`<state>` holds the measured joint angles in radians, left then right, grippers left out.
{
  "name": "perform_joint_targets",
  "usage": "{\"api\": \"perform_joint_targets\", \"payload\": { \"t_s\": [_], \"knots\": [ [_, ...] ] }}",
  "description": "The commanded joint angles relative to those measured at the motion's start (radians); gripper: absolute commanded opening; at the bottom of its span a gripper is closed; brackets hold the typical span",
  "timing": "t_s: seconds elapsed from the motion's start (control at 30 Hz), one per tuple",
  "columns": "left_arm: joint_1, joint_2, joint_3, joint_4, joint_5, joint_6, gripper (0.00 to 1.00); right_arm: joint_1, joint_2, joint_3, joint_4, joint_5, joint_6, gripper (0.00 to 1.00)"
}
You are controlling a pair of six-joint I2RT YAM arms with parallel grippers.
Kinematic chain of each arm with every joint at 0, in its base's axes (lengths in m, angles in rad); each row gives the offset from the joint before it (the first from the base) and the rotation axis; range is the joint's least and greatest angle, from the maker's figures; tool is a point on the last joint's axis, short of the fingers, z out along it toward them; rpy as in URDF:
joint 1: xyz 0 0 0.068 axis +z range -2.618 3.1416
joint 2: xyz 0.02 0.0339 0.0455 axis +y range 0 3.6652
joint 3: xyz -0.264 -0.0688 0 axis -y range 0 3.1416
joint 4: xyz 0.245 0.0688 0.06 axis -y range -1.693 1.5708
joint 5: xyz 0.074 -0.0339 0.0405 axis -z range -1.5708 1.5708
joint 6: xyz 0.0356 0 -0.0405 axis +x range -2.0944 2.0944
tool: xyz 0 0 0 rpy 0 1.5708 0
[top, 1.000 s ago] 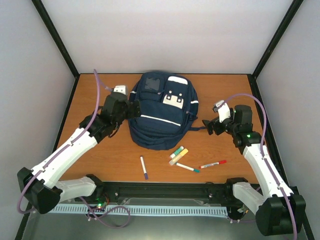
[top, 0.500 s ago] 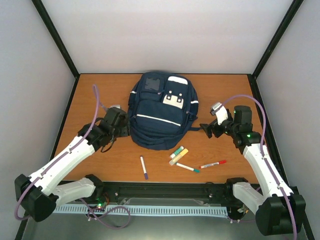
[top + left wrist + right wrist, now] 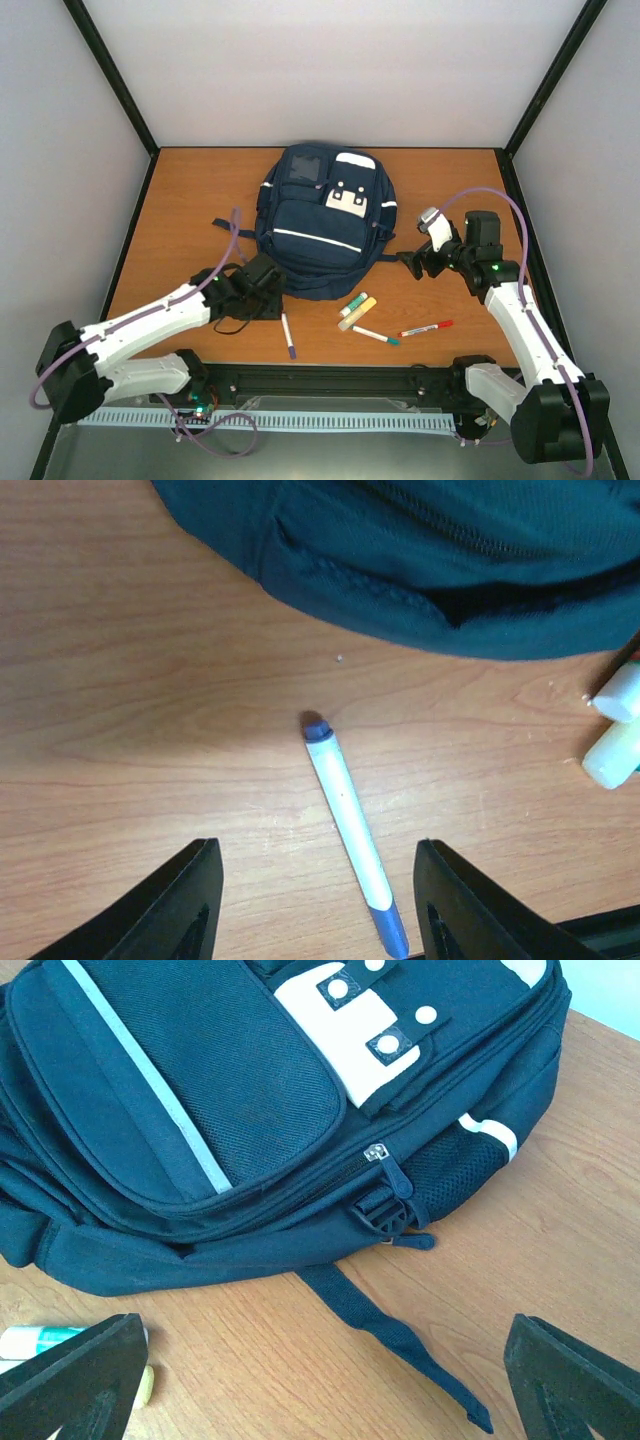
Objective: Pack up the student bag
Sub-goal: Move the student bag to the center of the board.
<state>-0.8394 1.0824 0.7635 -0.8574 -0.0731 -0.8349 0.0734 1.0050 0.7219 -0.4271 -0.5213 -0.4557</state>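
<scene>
The student bag (image 3: 322, 215), navy with white stripes and label patches, lies flat at the table's middle back, zips shut. My left gripper (image 3: 272, 300) is open and empty, low over the table just off the bag's near-left edge. In the left wrist view a white pen with blue ends (image 3: 352, 835) lies between my open fingers (image 3: 315, 905), and the bag's edge (image 3: 420, 560) is beyond it. My right gripper (image 3: 412, 262) is open and empty beside the bag's right side. The right wrist view shows the bag (image 3: 240, 1110), its zip pull (image 3: 386, 1167) and a loose strap (image 3: 400, 1338) ahead of the gripper (image 3: 320, 1390).
The white and blue pen (image 3: 287, 335) lies near the front edge. A white-capped stick with a green label, a yellow highlighter (image 3: 357, 313), a green-tipped pen (image 3: 375, 335) and a red pen (image 3: 426, 327) lie right of it. A bag strap (image 3: 225, 222) trails left.
My left arm has pulled back from the bag's left side and come down over the white and blue pen. My right gripper has edged slightly left toward the bag.
</scene>
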Motion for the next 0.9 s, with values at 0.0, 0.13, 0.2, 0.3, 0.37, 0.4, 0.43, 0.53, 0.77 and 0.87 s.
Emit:
{"api": "perform_joint_targets", "payload": {
  "t_s": [0.0, 0.13, 0.2, 0.3, 0.37, 0.4, 0.43, 0.53, 0.77, 0.87],
  "knots": [
    [-0.084, 0.071, 0.020, 0.019, -0.049, -0.077, 0.56, -0.006, 0.000, 0.027, -0.002, -0.033, -0.021, 1.00],
    [-0.130, 0.142, 0.028, 0.026, -0.077, -0.099, 0.61, -0.006, 0.001, 0.027, -0.007, -0.032, -0.028, 1.00],
    [-0.142, 0.172, 0.023, 0.047, -0.075, -0.110, 0.63, -0.006, 0.004, 0.028, -0.005, -0.034, -0.018, 1.00],
    [-0.147, 0.203, 0.022, 0.063, -0.077, -0.117, 0.67, -0.005, 0.038, 0.055, 0.022, -0.020, 0.041, 0.97],
    [-0.147, 0.204, 0.017, 0.069, -0.086, -0.118, 0.69, -0.004, 0.119, 0.142, 0.012, 0.006, 0.072, 0.91],
    [-0.147, 0.198, 0.012, 0.074, -0.089, -0.118, 0.69, -0.004, 0.180, 0.197, -0.010, 0.013, 0.084, 0.86],
    [-0.147, 0.192, 0.007, 0.079, -0.092, -0.119, 0.70, -0.004, 0.243, 0.260, -0.036, 0.020, 0.090, 0.81],
    [-0.147, 0.170, -0.009, 0.088, -0.094, -0.121, 0.72, -0.004, 0.462, 0.427, -0.074, 0.089, 0.141, 0.75],
    [-0.147, 0.134, -0.046, 0.124, -0.071, -0.118, 0.73, -0.004, 0.850, 0.724, -0.126, 0.117, 0.210, 0.73],
    [-0.147, 0.099, -0.066, 0.147, -0.058, -0.119, 0.73, -0.004, 0.977, 0.828, -0.155, 0.096, 0.222, 0.69]
  ]
}}
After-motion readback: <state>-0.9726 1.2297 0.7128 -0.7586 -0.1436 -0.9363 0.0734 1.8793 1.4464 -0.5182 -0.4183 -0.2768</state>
